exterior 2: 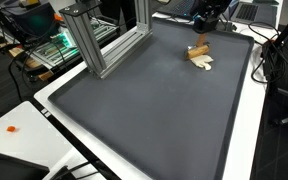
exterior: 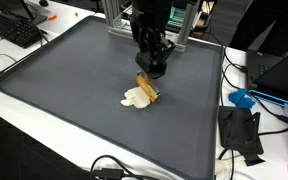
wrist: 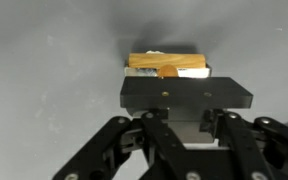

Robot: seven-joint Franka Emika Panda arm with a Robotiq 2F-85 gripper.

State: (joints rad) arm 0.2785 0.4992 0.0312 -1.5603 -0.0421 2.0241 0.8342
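Observation:
A tan wooden bar [exterior: 148, 89] lies tilted on the dark grey mat [exterior: 74, 80], its lower end beside a cream-coloured lump [exterior: 135, 98]. In both exterior views my gripper [exterior: 152, 70] [exterior 2: 206, 18] comes down onto the bar's handle and is shut on it. The wrist view shows the bar [wrist: 164, 62] with a brown spot and a white piece [wrist: 196, 72] under it, just past a dark block [wrist: 187, 93] that hides my fingertips. The bar and cream lump [exterior 2: 204, 63] sit away from the mat's corners.
An aluminium frame [exterior 2: 109, 45] stands at the mat's edge behind the arm. A keyboard [exterior: 14, 30] lies at the back, with a blue object [exterior: 242, 99] and a black bracket [exterior: 242, 135] on the white table beside the mat. Cables [exterior: 114, 168] cross the front edge.

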